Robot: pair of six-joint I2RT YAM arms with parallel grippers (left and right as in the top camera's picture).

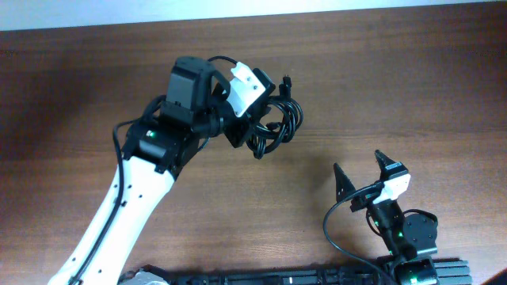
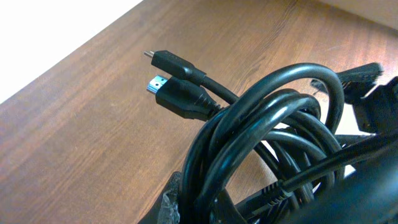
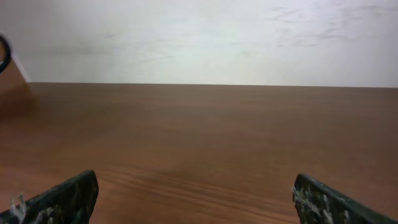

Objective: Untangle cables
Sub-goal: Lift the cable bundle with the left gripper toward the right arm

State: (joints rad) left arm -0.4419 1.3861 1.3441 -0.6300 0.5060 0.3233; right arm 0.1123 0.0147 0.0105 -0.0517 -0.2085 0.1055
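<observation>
Black cables (image 1: 279, 120) gripped by left pincer (image 1: 261, 131); right pincer (image 1: 359, 164) wide, empty.

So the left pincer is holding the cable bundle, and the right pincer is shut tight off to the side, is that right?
Not quite. The left pincer does hold the cables, but the right pincer is wide open, not shut. The right wrist view shows its fingers spread apart above the table, with nothing between them.
</observation>
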